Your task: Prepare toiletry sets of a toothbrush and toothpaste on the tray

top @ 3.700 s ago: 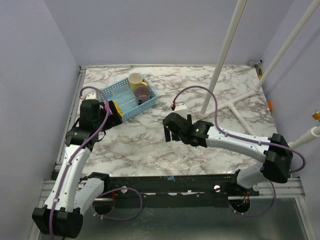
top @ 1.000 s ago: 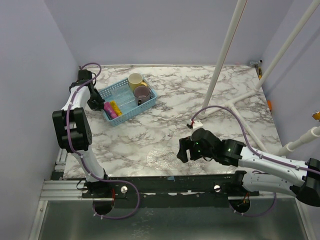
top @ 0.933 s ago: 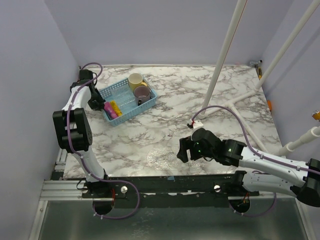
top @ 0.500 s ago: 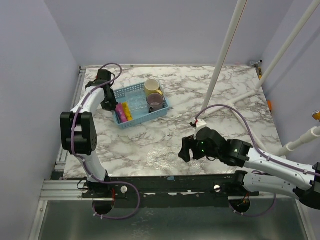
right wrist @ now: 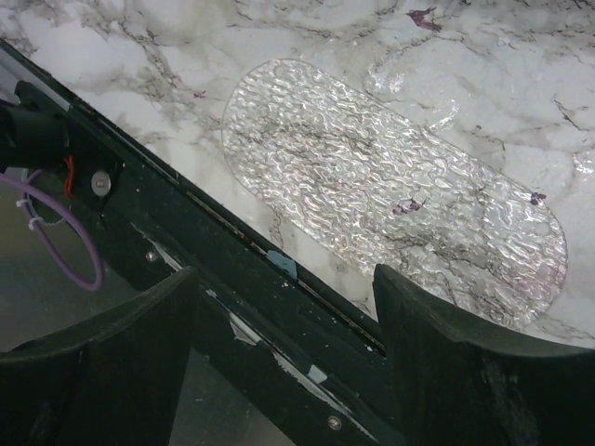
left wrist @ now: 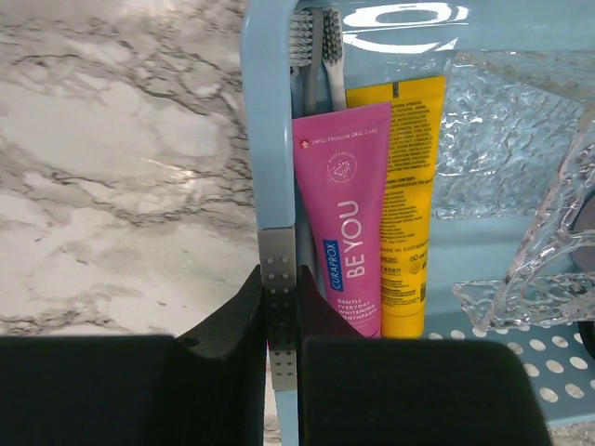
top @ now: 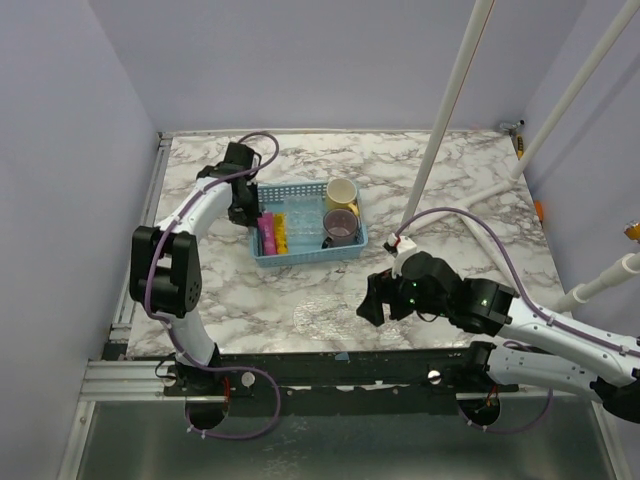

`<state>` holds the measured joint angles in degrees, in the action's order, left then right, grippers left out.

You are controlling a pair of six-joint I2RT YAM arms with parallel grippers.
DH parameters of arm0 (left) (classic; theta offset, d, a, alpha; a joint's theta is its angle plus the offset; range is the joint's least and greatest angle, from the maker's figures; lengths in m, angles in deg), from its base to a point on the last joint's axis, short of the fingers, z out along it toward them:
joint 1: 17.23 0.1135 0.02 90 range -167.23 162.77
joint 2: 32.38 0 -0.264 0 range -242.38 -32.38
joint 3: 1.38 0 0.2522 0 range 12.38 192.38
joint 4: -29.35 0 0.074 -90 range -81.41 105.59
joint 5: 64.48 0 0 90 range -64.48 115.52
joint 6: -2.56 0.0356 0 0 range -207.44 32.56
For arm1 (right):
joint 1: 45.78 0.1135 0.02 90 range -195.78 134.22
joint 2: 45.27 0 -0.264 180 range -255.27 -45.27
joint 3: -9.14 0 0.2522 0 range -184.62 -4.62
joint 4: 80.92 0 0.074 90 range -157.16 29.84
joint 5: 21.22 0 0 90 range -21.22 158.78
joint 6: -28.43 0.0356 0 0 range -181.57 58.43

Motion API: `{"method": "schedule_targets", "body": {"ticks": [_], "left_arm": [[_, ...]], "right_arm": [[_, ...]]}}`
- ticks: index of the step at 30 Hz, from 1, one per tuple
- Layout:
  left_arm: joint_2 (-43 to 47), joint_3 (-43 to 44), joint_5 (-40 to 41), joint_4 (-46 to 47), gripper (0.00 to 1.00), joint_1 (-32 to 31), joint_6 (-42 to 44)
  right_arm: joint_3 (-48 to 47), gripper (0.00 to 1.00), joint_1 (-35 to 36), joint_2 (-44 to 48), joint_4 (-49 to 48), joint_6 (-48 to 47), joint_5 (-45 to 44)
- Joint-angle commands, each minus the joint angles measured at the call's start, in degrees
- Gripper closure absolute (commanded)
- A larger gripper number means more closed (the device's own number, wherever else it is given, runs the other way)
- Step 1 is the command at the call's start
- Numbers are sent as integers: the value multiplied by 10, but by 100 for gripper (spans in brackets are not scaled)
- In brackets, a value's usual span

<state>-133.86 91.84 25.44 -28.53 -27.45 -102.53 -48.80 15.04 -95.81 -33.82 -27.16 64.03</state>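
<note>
Firmly, left pincer (left wrist: 279,299) clamped the wall of the blue basket (left wrist: 270,139); pink tube (left wrist: 344,223) and yellow tube (left wrist: 409,186) just inside; right pincer (right wrist: 284,279) gaped over clear tray (right wrist: 390,186).

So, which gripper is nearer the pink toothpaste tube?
Left. The left gripper is shut on the basket wall beside the pink tube; the right gripper hangs open over the clear tray, well away.

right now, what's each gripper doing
left gripper: closed on the rim of the blue basket
right gripper: open, holding nothing, near the clear tray
</note>
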Motion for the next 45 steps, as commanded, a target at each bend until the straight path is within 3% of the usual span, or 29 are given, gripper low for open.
{"method": "schedule_targets", "body": {"ticks": [1,9,28,40,45], "left_arm": [[16,2,-57,-21,100,-36,4],[5,-11,-74,9,100,-66,-42],[-51,57,-104,51,100,-80,-129],[-59,45,-117,79,100,-80,-128],[-48,48,-117,75,77,-80,-121]], "right_arm": [[-19,22,4,9,16,-6,10],[-14,22,4,6,18,8,13],[-19,22,4,2,34,54,-32],[-39,22,4,-32,34,76,-71],[-55,22,4,-53,34,74,-84]]}}
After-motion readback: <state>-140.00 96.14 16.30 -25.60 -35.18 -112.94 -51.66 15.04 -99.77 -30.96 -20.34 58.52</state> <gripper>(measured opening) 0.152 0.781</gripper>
